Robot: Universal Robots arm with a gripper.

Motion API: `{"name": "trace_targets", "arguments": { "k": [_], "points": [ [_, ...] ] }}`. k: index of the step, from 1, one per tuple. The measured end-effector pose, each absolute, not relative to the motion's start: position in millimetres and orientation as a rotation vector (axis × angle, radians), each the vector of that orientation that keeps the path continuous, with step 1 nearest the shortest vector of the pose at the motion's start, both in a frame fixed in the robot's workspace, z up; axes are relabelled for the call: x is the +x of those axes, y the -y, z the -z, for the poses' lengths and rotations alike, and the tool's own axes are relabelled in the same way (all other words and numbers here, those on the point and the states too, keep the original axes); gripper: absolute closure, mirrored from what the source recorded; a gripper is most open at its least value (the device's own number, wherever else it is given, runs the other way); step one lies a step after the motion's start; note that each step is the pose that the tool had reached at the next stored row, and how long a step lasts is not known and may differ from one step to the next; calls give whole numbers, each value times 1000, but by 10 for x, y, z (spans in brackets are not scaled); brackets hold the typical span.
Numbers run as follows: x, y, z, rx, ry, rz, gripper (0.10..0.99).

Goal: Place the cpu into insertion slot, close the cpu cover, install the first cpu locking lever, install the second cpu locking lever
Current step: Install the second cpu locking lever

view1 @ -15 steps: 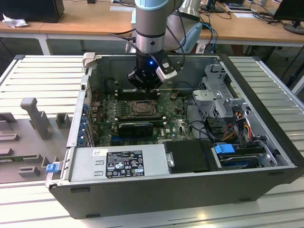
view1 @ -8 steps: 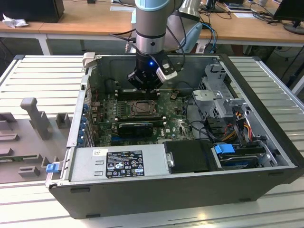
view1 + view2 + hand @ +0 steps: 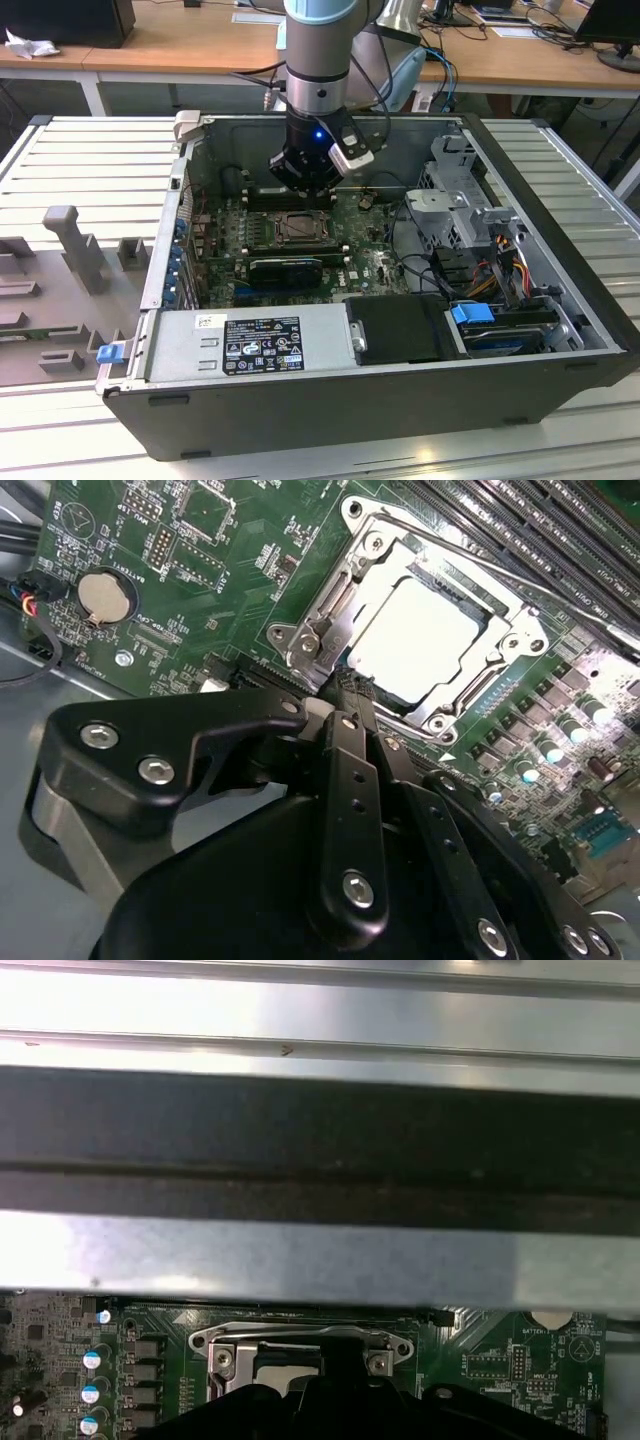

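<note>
just beyond the closed fingers (image 3: 345,715), the cpu (image 3: 415,645) lies under the cpu cover (image 3: 330,610).

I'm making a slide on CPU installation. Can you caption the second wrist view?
Gripper at the edge of the socket, cpu cover down around the seated cpu.

From the exterior view we look down at an angle from in front of the open computer case (image 3: 330,400), standing well back. Both wrist views sit close over the motherboard (image 3: 180,600), sharing the cpu socket (image 3: 420,640) (image 3: 300,1355); the first faces the case wall (image 3: 320,1140).
</note>
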State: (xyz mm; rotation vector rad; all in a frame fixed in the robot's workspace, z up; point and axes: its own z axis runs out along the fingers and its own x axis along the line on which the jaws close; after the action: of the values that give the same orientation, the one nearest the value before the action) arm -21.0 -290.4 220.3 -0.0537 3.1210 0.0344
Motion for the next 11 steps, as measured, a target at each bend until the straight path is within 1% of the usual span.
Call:
{"name": "trace_targets", "arguments": {
  "k": [11],
  "points": [
    [-210,2942,-2203,-54,-3121,-34,980]
  ]
}}
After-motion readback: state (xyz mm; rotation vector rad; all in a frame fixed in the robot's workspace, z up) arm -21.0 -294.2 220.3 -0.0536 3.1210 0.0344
